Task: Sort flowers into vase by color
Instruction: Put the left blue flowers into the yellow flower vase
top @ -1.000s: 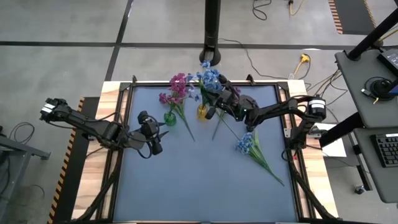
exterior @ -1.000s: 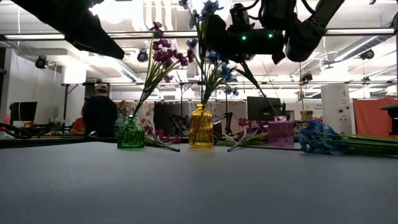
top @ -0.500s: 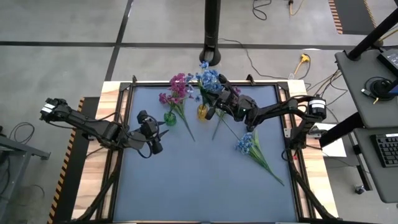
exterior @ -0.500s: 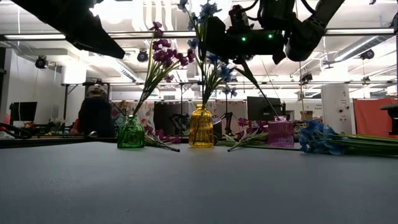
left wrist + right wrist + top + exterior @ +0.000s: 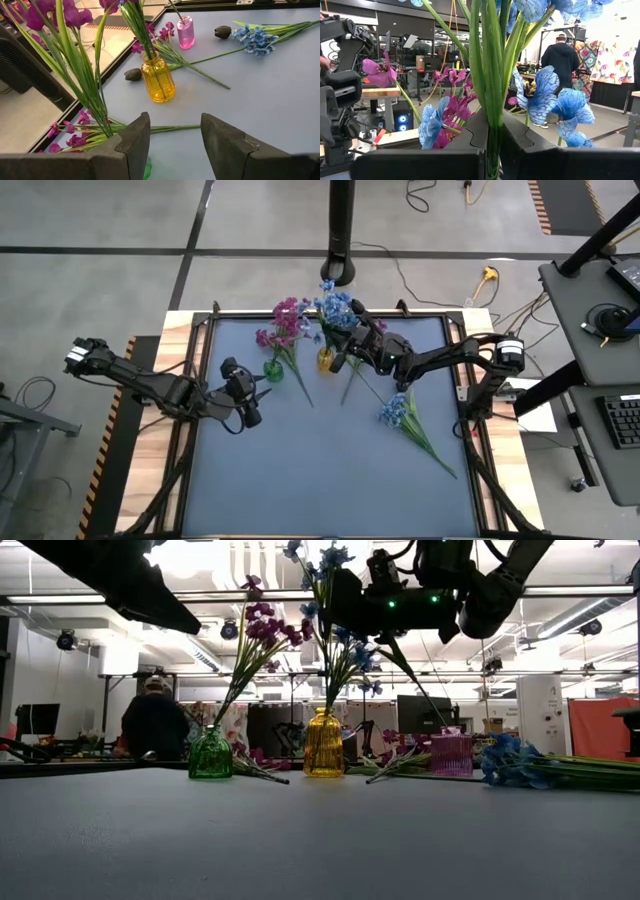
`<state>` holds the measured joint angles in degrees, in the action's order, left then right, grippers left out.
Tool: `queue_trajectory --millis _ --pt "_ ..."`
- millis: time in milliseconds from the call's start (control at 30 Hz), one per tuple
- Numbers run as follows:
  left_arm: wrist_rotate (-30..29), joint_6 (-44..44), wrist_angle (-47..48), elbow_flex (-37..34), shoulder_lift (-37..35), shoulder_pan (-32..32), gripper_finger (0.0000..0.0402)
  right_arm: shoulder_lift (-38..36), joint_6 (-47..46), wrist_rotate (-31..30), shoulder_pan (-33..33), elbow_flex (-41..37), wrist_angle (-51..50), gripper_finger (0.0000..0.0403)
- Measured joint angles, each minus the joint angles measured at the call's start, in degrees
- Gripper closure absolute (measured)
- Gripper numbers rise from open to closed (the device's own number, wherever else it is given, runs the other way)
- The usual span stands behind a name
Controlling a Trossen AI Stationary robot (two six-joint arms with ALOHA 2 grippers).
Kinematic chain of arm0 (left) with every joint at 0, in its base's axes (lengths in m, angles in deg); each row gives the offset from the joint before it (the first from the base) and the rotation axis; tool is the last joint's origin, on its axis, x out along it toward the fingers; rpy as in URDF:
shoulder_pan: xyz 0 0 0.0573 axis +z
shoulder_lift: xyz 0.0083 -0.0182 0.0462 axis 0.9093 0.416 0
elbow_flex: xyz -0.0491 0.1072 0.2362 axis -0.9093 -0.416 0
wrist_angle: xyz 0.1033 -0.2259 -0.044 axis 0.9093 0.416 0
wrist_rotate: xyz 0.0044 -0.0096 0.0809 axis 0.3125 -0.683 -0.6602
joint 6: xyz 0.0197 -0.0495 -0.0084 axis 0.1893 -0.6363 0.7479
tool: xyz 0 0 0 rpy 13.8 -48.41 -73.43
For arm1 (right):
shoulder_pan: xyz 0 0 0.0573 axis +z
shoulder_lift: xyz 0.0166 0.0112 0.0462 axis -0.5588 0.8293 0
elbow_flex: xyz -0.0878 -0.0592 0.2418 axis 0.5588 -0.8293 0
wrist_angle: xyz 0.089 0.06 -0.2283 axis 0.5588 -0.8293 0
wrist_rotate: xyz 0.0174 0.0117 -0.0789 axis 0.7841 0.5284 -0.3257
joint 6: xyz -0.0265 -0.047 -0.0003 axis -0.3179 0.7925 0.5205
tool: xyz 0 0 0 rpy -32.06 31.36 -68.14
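Observation:
Blue flowers point(image 5: 338, 640) stand with their stems in the yellow vase point(image 5: 323, 745); my right gripper point(image 5: 493, 131) is shut on the stems above it, also seen from above point(image 5: 345, 338). Magenta flowers point(image 5: 285, 320) stand in the green vase point(image 5: 210, 753). My left gripper point(image 5: 175, 142) hovers open just short of the green vase, holding nothing. A blue sprig point(image 5: 397, 410) lies flat on the table at the right. A magenta sprig point(image 5: 172, 47) lies beside a small pink vase point(image 5: 185, 32), and two dark purple buds point(image 5: 133, 74) lie near the yellow vase. My right gripper pinches the bundle of green stems point(image 5: 491, 100) between its two fingers, below the blue blooms. The fingers come roughly level from the table's right side and lie across the stems. The stems stand upright, their lower ends down in the yellow vase.
The three vases stand close together along the table's far edge, with loose stems lying between them. The near half of the blue table top point(image 5: 320, 480) is bare but for the blue sprig's stems at the right. A black post point(image 5: 342, 230) rises beyond the far edge, and a person stands in the room behind.

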<state>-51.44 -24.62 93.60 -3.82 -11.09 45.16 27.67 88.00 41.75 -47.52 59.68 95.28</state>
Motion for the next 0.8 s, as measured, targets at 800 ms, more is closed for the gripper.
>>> queue_trajectory --millis 800 --pt "0.0 0.02 0.02 0.0 -0.02 0.0 0.0242 -0.04 -0.89 -0.26 0.0 0.01 -3.69 0.0309"
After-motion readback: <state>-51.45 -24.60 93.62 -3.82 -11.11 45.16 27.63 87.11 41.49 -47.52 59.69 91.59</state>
